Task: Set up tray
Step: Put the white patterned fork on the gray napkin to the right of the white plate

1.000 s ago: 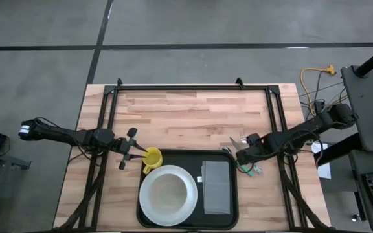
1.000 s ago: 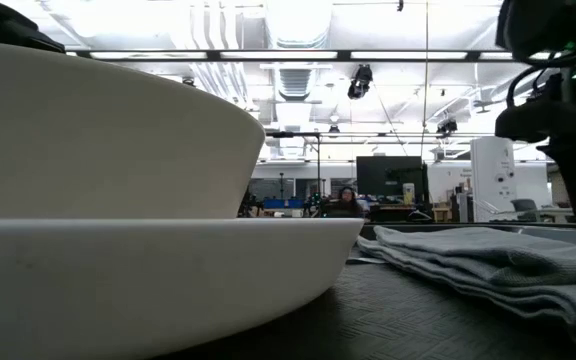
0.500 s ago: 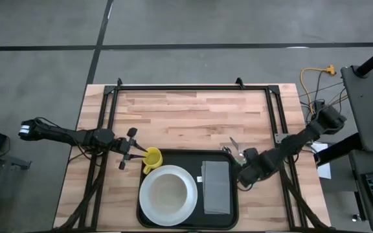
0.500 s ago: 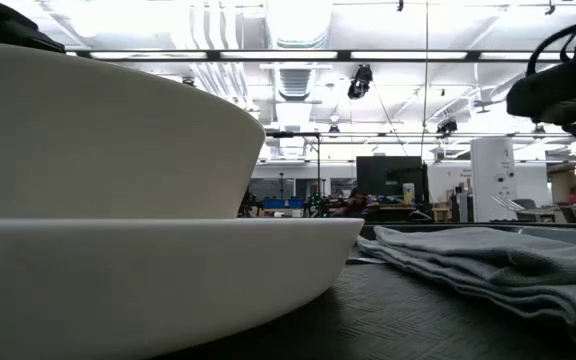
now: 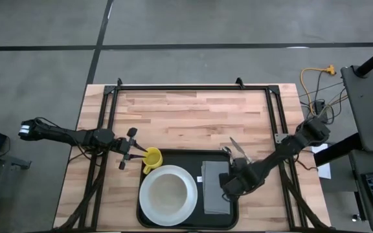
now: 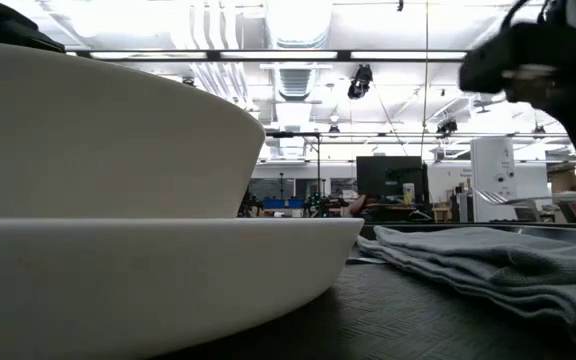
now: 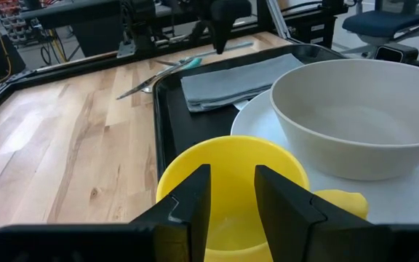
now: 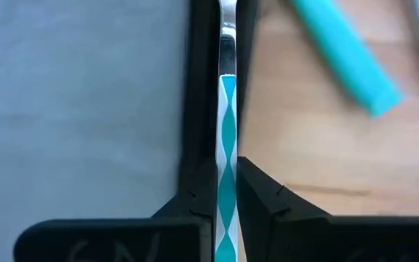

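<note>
A: Wooden bench [image 5: 193, 113], butcher-block top, black frame rails along its sides; grey floor around it. Item one?

B: Tray [image 5: 194, 157], black, flat, low rim, rounded corners. Location: near edge of the bench, centre. Contents: white plate [image 5: 149, 206] with a white bowl [image 5: 168, 191] on it, left portion; grey folded napkin [image 5: 215, 186], right portion; yellow cup [image 5: 152, 158], far-left corner of the tray, touching the plate's edge.

A: Left gripper?

B: Left gripper [image 5: 135, 156], at the tray's left rim. In the left wrist view its fingers [image 7: 192, 198] are over the cup's mouth, side by side. Part open.

A: Right gripper?

B: Right gripper [image 5: 228, 188], over the napkin's right edge, just inside the tray's right rim. Right wrist view: fingers [image 8: 198, 185] pressed narrow on a slim utensil handle [image 8: 226, 138], teal-and-white diamond pattern, metal shaft running on beyond it. Which utensil it is cannot be told; the head is out of view. Handle lies along the tray's rim, with napkin on one side and bare wood on the other.

A: Loose items?

B: Cutlery [image 5: 233, 146] on the bench, just beyond the tray's far-right corner; a teal handle [image 8: 344, 54] on the wood shows in the right wrist view. Exact count cannot be told.

A: Low view?

B: Bowl on plate [image 6: 148, 270] fills the left; napkin [image 6: 478, 255] lies right; dark arm [image 6: 538, 70] upper right. Lit hall with ceiling lamps behind.
</note>
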{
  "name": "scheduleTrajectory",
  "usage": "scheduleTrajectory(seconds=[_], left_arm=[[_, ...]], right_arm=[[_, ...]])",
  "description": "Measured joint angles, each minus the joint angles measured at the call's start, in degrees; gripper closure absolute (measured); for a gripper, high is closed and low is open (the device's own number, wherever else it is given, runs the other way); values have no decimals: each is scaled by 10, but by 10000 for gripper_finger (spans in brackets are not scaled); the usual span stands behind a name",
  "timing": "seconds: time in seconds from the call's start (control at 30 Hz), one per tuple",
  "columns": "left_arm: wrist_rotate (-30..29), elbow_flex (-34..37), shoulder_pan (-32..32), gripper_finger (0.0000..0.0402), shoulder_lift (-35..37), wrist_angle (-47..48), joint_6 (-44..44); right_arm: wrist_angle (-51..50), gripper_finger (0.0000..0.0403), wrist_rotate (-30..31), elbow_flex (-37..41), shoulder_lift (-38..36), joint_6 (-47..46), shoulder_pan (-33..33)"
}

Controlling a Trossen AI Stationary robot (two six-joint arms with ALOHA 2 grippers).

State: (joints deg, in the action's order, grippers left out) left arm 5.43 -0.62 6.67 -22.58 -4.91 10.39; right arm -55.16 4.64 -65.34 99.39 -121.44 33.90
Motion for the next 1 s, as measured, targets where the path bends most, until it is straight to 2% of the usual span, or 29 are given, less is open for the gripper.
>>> scheduleTrajectory(seconds=[1.0], left_arm=[[0,0,0,307,-1,0,0]], right_arm=[[-33,383,-3,-247,193,-48,0]])
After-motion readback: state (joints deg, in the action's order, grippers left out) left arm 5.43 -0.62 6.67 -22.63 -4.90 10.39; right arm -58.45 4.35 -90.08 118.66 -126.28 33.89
